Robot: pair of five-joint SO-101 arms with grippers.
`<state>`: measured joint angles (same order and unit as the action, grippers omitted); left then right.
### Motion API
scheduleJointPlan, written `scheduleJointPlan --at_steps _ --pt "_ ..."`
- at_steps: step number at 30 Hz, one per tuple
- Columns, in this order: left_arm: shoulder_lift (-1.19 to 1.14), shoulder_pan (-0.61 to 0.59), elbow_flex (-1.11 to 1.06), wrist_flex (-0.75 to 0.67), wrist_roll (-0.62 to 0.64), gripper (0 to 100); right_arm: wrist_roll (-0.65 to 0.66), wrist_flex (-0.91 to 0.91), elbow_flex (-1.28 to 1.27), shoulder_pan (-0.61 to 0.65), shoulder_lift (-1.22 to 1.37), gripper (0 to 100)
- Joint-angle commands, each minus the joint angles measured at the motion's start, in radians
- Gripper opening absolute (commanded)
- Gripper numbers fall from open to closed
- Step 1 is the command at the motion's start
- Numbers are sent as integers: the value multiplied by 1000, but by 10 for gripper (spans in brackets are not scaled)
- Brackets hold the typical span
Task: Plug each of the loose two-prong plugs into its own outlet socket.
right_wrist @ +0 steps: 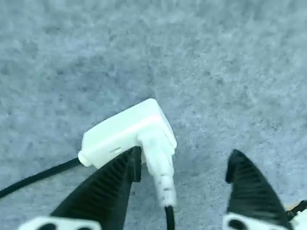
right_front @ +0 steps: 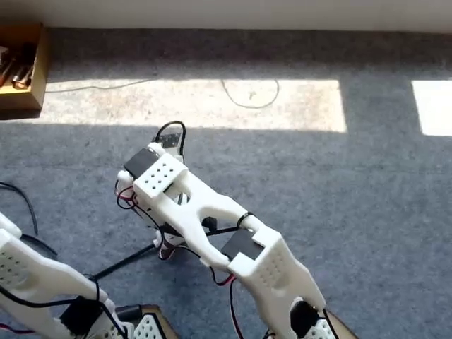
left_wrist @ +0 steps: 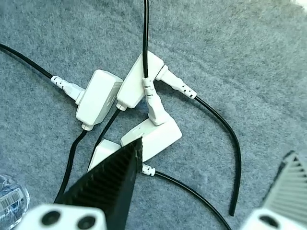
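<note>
Four white blocks (left_wrist: 98, 98) of smooth, glossy plastic lie bunched together on the fuzzy grey carpet (left_wrist: 249, 57). They are rectangular with rounded corners. Several touch, and one is partly hidden behind a finger (left_wrist: 112, 187) shaped like a black, ridged wedge. Four ribbed white sleeves stick out among the blocks and run into round black cords (left_wrist: 225, 134). One sleeved plug (left_wrist: 156, 112) sits end-on in the lower block. The left claw (left_wrist: 216, 148) hangs over this cluster, spread wide and pinching nothing.

In the right wrist view, a single white outlet block (right_wrist: 122, 129) lies on the same carpet. One white plug (right_wrist: 156, 153) is seated in its side, and the plug's ribbed sleeve leads to a black cord. The right claw (right_wrist: 185, 153) is spread, with its two black ridged fingers on either side of that plug. The plug lies close beside one finger and well apart from the other, and nothing is gripped.

From above there are two white plastic arms with perforated plates and thin wires. One arm (right_front: 212, 212) stretches across the middle and the other arm (right_front: 42, 282) is at the near edge. A wooden box (right_front: 25, 70) sits at the far corner, and a thin cable (right_front: 251, 99) loops through a sunlit patch.
</note>
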<state>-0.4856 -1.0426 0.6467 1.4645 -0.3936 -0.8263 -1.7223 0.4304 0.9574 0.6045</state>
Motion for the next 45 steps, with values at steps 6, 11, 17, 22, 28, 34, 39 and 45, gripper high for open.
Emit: scheduleJointPlan --at_steps 6,11,17,22,28,34,39,45 --pt "7 30 33 6 -11 421 14 -41 189 -22 -392 861" --pt "13 76 38 130 -104 421 186 -41 372 -283 -789 809" --pt "50 202 33 305 -167 421 680 -31 -205 -947 -1204 805" --pt "206 406 -145 305 -150 421 888 441 -1187 -1070 -1360 805" --pt "452 716 -769 141 -213 372 931 1029 -1833 -1082 -1489 805" --pt "636 990 -1207 -115 -210 366 951 1046 -1844 -1082 -1489 804" --pt "659 1150 -1314 -161 -209 366 954 1046 -1873 -1076 -1491 804" --pt "657 1253 -1322 -210 -98 356 954 1046 -1877 -1075 -1491 804"
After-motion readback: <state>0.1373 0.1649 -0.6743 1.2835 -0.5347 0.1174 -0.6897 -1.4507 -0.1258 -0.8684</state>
